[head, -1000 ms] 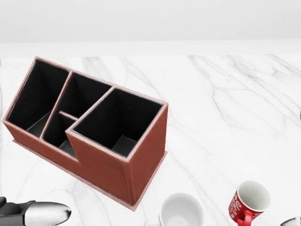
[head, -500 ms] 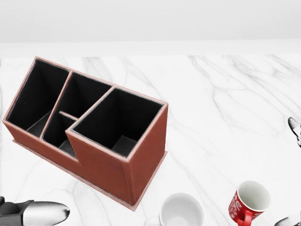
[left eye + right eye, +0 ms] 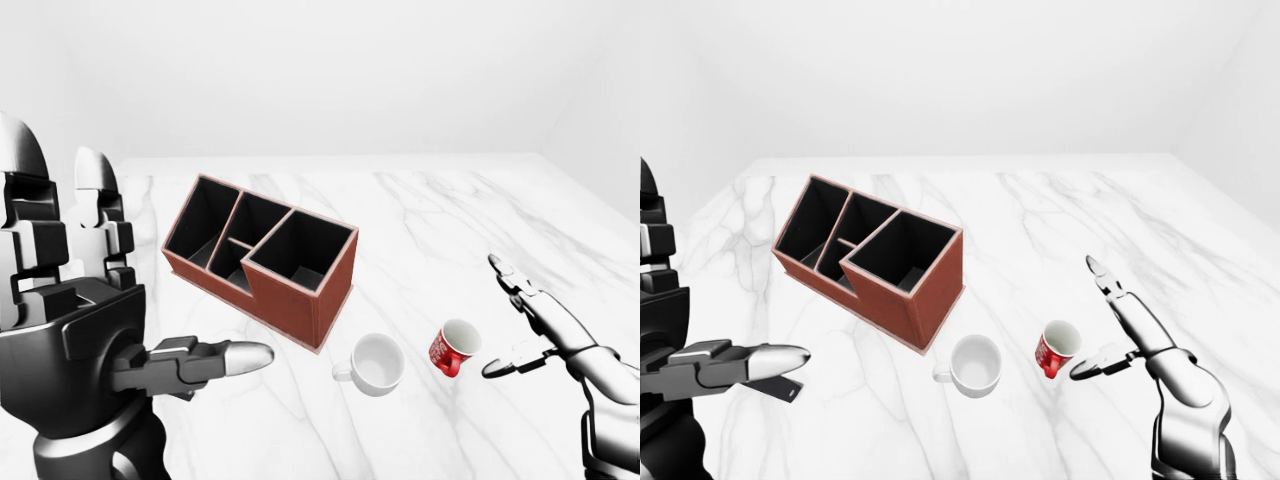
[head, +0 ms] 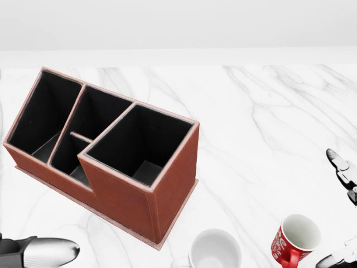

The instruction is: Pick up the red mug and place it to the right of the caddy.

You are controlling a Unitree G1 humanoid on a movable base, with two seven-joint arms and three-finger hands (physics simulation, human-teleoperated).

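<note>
The red mug (image 3: 455,347) stands upright on the white marble table (image 3: 430,220), with its mouth facing up and its handle toward the bottom. It sits to the lower right of the brown caddy (image 3: 300,300), whose several compartments are black inside. My right hand (image 3: 500,320) is open just right of the mug, one finger (image 3: 508,272) raised and the thumb (image 3: 497,368) low, neither touching it. In the left-eye view my left hand (image 3: 160,265) is open at the far left, fingers upright and thumb (image 3: 235,357) pointing right, holding nothing.
A white mug (image 3: 375,363) stands between the caddy's near corner and the red mug, its handle pointing left. The marble table runs on to the right of the caddy and ends at a pale wall at the top of the views.
My right hand has come further into the head view from its right edge, its finger moving left and down toward the red mug. The left thumb slid slightly left. Mugs and caddy stayed put.
</note>
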